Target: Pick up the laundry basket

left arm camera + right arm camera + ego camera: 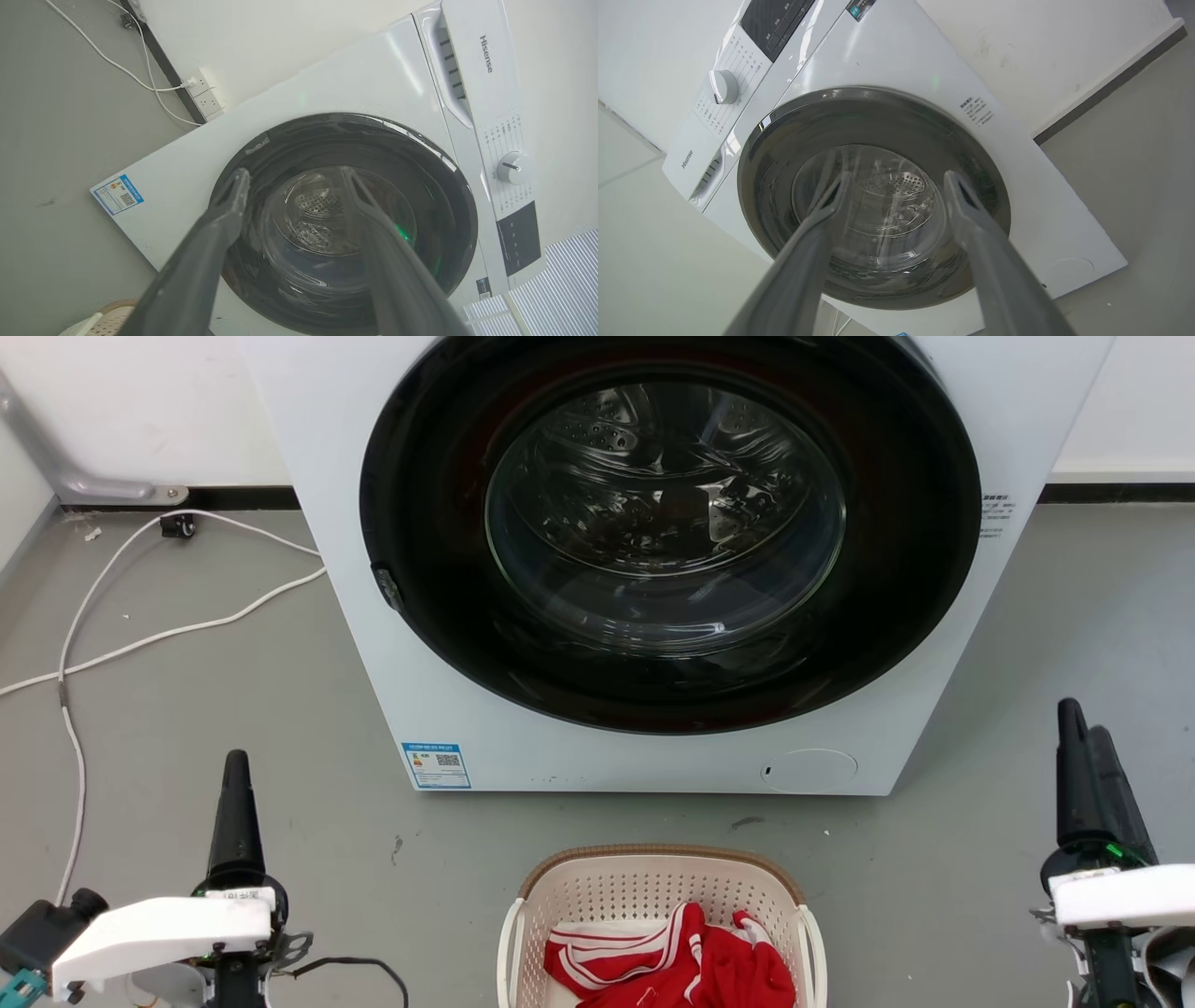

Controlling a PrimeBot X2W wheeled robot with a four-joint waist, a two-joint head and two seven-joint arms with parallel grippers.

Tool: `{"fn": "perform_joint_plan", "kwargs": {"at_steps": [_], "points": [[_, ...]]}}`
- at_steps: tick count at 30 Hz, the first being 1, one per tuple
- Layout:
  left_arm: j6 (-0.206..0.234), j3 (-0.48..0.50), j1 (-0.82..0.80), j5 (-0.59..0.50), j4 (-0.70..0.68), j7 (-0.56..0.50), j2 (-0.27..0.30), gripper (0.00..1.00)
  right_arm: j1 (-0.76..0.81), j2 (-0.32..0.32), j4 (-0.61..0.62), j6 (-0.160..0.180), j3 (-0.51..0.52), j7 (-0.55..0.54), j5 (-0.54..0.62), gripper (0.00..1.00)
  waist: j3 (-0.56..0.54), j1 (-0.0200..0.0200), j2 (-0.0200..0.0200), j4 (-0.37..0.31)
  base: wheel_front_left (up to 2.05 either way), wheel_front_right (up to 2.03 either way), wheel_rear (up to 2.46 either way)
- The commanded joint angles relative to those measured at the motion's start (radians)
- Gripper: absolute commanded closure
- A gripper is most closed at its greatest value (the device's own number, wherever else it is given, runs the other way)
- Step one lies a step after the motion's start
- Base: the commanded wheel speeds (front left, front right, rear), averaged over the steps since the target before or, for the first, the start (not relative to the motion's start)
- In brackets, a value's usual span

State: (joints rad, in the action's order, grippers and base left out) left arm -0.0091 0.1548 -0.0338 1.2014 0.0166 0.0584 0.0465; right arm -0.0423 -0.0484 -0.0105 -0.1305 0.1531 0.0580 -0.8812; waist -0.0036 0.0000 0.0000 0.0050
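The laundry basket (653, 891), cream-white and perforated with a brown rim, stands on the grey floor at the bottom centre of the head view, holding a red and white garment (677, 961). A corner of the basket (110, 317) peeks in at the lower left of the left wrist view. My left gripper (235, 770) hangs to the basket's left and my right gripper (1083, 728) to its right, both well apart from it. In the wrist views the left gripper (294, 179) and the right gripper (896, 182) both stand open with nothing between the fingers.
A white front-loading washing machine (485, 728) with a dark round door (667, 523), shut, stands just beyond the basket. White cables (140, 635) trail over the floor at the left, running toward a wall socket (203, 91).
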Motion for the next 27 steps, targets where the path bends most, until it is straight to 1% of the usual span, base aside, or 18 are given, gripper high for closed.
{"fn": "perform_joint_plan", "kwargs": {"at_steps": [1,8,10,16,20,23,27], "points": [[-0.005,0.001,0.004,-0.046,-0.031,0.012,0.004,0.0,-0.016,-0.003,0.042,0.0,-0.012,0.011,0.068,0.0,0.0,0.0,0.0,0.0,0.0,0.0,0.0],[-0.02,-0.055,0.021,-0.265,-0.097,0.035,0.004,0.0,0.008,-0.003,0.087,0.0,-0.042,0.035,0.219,0.0,0.0,0.0,0.0,-0.002,0.0,0.0,0.0],[-0.026,-0.082,0.024,-0.337,-0.116,0.041,0.004,0.0,0.015,-0.003,0.094,0.0,-0.054,0.041,0.261,0.0,0.0,0.0,0.0,-0.002,0.0,0.0,0.0],[-0.027,-0.176,0.029,-0.558,-0.141,0.059,0.004,0.0,0.032,-0.003,0.101,0.0,-0.055,0.059,0.35,0.0,-0.001,0.0,0.0,-0.003,0.0,0.0,0.0],[-0.002,-0.237,0.03,-0.661,-0.144,0.071,0.021,0.0,0.045,-0.003,0.092,0.0,-0.058,0.07,0.4,0.0,-0.002,0.0,0.0,-0.004,0.0,0.0,0.0],[0.014,-0.286,0.031,-0.712,-0.134,0.08,0.047,0.0,0.055,-0.003,0.079,0.0,-0.057,0.079,0.43,0.0,-0.004,0.0,0.0,-0.004,0.0,0.0,0.0],[0.04,-0.343,0.034,-0.754,-0.111,0.09,0.075,0.0,0.067,-0.003,0.058,0.0,-0.054,0.089,0.486,0.0,-0.007,0.0,0.0,-0.004,0.0,0.0,0.0]]}}
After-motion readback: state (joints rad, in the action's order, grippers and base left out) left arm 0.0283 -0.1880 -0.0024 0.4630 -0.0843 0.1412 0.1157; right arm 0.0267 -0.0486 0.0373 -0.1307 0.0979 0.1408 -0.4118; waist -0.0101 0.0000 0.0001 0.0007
